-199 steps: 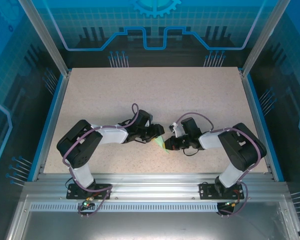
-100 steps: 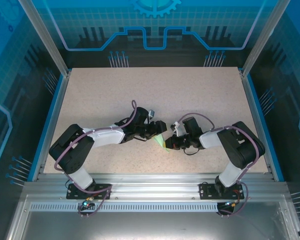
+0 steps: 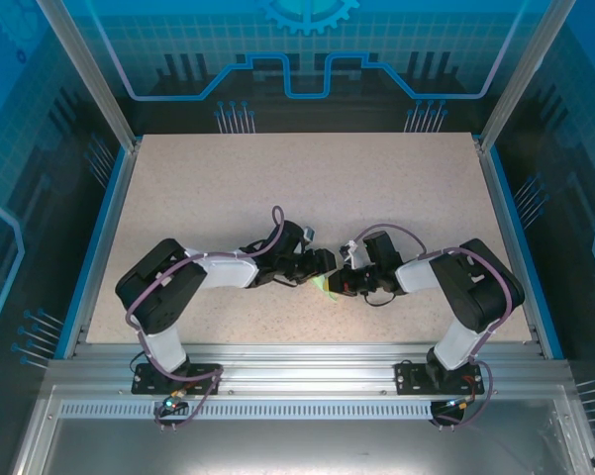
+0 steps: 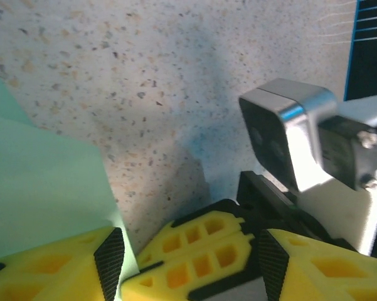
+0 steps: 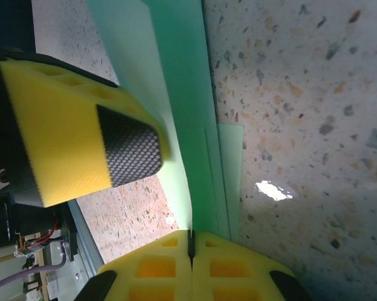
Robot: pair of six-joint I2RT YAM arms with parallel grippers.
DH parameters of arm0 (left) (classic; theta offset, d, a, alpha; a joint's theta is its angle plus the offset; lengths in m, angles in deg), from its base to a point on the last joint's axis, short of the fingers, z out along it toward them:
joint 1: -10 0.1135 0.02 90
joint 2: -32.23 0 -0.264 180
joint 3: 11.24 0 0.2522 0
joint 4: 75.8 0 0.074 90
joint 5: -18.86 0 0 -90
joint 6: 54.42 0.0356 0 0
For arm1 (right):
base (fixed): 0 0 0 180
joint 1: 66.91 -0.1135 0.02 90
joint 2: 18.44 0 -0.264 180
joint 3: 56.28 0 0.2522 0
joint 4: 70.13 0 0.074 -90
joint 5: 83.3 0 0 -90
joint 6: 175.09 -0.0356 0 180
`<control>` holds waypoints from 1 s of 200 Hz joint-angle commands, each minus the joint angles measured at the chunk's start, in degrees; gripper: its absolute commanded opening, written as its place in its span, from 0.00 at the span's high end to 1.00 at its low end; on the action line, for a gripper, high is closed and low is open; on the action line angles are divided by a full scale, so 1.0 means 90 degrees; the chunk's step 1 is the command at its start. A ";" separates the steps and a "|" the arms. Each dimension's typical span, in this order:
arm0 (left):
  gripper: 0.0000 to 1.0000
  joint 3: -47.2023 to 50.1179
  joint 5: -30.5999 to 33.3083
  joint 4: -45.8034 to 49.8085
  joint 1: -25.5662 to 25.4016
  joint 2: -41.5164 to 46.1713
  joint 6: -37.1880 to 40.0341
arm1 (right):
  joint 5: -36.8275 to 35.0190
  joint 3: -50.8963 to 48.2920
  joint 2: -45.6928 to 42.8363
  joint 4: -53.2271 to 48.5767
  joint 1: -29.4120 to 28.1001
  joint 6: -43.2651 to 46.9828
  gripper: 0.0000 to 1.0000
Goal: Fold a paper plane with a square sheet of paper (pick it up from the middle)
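Note:
The mint-green paper (image 3: 324, 286), folded into several long layers, lies low over the table between both grippers. My right gripper (image 5: 191, 241) is shut on its creased edge, and the layers (image 5: 175, 94) run away from the pinched fingers. My left gripper (image 4: 189, 257) is open. Its two pads straddle the right gripper's shut yellow fingers (image 4: 194, 241), and the paper (image 4: 44, 188) runs along the inside of its left pad. One left finger (image 5: 63, 132) rests against the paper's face. From above, the left gripper (image 3: 322, 263) and the right gripper (image 3: 339, 284) meet tip to tip.
The speckled beige table (image 3: 307, 188) stretches away behind both arms. Blue rails (image 3: 107, 237) border its sides and an aluminium frame (image 3: 307, 356) runs along the near edge. The right wrist's silver camera block (image 4: 288, 144) stands close behind the left fingers.
The left gripper has slid right and forward, closing on the right gripper until its open fingers straddle the right fingers. The right gripper still holds the paper in the same place.

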 commanded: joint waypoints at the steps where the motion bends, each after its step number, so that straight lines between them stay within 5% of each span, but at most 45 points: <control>1: 0.38 0.0120 0.0307 -0.0063 -0.0002 -0.0132 -0.0069 | -0.0046 -0.0069 -0.0120 -0.0221 0.0147 0.0127 0.93; 88: 0.40 0.0217 0.0389 -0.0062 0.0058 -0.0287 -0.0179 | -0.0177 0.0158 -0.0492 -0.1369 0.0145 0.0951 0.76; 129: 0.40 0.0256 0.0396 -0.0031 0.0060 -0.0288 -0.0209 | -0.0389 0.0236 -0.0295 -0.1686 0.0133 0.1064 0.88; 200: 0.40 0.0242 0.0389 0.0048 0.0051 -0.0288 -0.0205 | -0.1822 0.0393 -0.0180 -0.2752 -0.0170 0.1219 0.94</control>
